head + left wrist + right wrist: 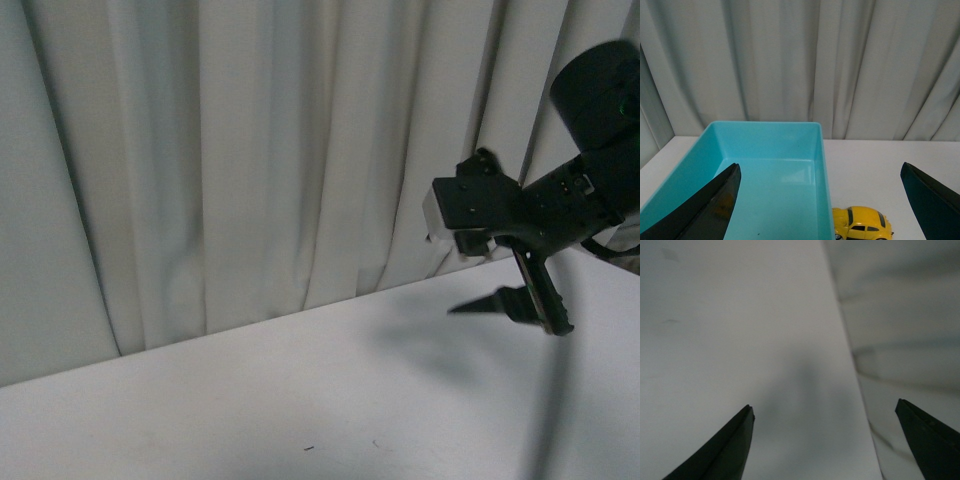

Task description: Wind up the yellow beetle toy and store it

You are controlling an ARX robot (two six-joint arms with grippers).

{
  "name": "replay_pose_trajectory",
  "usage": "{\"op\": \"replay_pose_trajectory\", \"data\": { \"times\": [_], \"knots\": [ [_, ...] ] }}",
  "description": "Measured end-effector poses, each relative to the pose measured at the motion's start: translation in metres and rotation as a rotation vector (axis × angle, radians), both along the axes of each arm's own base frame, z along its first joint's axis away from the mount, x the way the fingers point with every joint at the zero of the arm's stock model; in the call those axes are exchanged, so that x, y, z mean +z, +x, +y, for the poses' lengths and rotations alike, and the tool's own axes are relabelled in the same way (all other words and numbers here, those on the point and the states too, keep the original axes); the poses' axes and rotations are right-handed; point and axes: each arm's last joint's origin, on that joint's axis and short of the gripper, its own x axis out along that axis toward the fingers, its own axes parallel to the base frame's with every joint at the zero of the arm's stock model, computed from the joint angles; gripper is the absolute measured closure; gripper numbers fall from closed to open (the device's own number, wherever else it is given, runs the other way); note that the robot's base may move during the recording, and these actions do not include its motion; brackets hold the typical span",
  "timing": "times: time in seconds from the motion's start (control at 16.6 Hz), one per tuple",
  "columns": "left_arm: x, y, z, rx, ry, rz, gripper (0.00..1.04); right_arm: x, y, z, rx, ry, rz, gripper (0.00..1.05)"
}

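Beetle toy (862,227): a small glossy yellow car with dark windows. It sits on the white tabletop (890,160) just beside the outer wall of a turquoise bin (822,150). Only the left wrist view shows it, at the edge of the frame, with its lower part cut off. Whether it touches the bin wall cannot be told.

The bin is open-topped and looks empty. A pale pleated curtain (790,60) hangs behind the tabletop.

The left hand (820,167) hovers above the bin and the toy with its two dark fingers spread wide, holding nothing. The right hand (515,310) hangs over bare tabletop near the curtain, well away from the toy. It too is spread wide and empty, and its wrist view shows only tabletop and curtain between the fingers.

The toy looks rigid and light. Its rounded, shiny shell will probably be slippery, so a grip over the domed roof could squeeze it out of the fingers. It also stands on wheels and may roll if nudged from front or back. The safer hold seems to be across its two flat sides, low at the doors, with the fingers coming straight down. The bin wall so close on one side leaves little room for a finger there.
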Motion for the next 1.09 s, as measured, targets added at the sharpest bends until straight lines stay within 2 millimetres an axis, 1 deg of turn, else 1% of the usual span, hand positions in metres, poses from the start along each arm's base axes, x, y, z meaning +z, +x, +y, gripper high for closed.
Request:
{"op": "replay_pose_trajectory", "data": {
  "times": [0.06, 0.12, 0.18, 0.24, 0.3, 0.36, 0.42, 0.48, 0.6, 0.66, 0.72, 0.78, 0.85, 1.09],
  "knots": [
    [0.000, 0.000, 0.000, 0.000, 0.000, 0.000, 0.07, -0.010, -0.031, 0.020, -0.303, 0.125, -0.214, 0.34],
    [0.000, 0.000, 0.000, 0.001, 0.000, 0.000, 0.07, -0.009, -0.050, 0.032, -0.458, 0.337, -0.345, 0.45],
    [0.000, 0.000, 0.000, 0.000, 0.000, 0.000, 0.07, 0.005, -0.065, 0.041, -0.538, 0.546, -0.479, 0.56],
    [0.000, 0.000, 0.000, 0.000, 0.000, 0.000, 0.07, 0.026, -0.083, 0.052, -0.572, 0.768, -0.586, 0.69],
    [0.000, 0.000, 0.000, 0.000, 0.000, 0.000, 0.07, 0.033, -0.098, 0.059, -0.590, 0.920, -0.609, 0.81],
    [0.000, 0.000, 0.000, 0.000, 0.000, 0.000, 0.07, 0.025, -0.108, 0.064, -0.620, 0.993, -0.578, 0.94],
    [0.000, 0.000, 0.000, 0.000, 0.000, 0.000, 0.07, 0.011, -0.114, 0.068, -0.656, 1.012, -0.525, 1.04],
    [0.000, 0.000, 0.000, -0.002, 0.000, 0.000, 0.07, 0.001, -0.122, 0.072, -0.680, 1.028, -0.490, 1.03],
    [0.000, 0.000, 0.000, 0.000, 0.000, 0.000, 0.07, 0.004, -0.136, 0.077, -0.663, 1.057, -0.532, 1.03],
    [0.000, 0.000, 0.000, 0.000, 0.000, 0.000, 0.07, 0.001, -0.142, 0.080, -0.657, 1.062, -0.528, 1.03],
    [0.000, 0.000, 0.000, 0.000, 0.000, 0.000, 0.07, -0.007, -0.149, 0.082, -0.682, 1.054, -0.510, 1.03],
    [0.000, 0.000, 0.000, 0.000, 0.000, 0.000, 0.07, -0.010, -0.153, 0.090, -0.688, 1.053, -0.508, 1.03],
    [0.000, 0.000, 0.000, 0.000, 0.000, 0.000, 0.07, -0.009, -0.159, 0.094, -0.656, 1.064, -0.506, 1.03],
    [0.000, 0.000, 0.000, 0.000, 0.000, 0.000, 0.07, -0.015, -0.171, 0.093, -0.666, 1.063, -0.513, 1.03]
  ]
}}
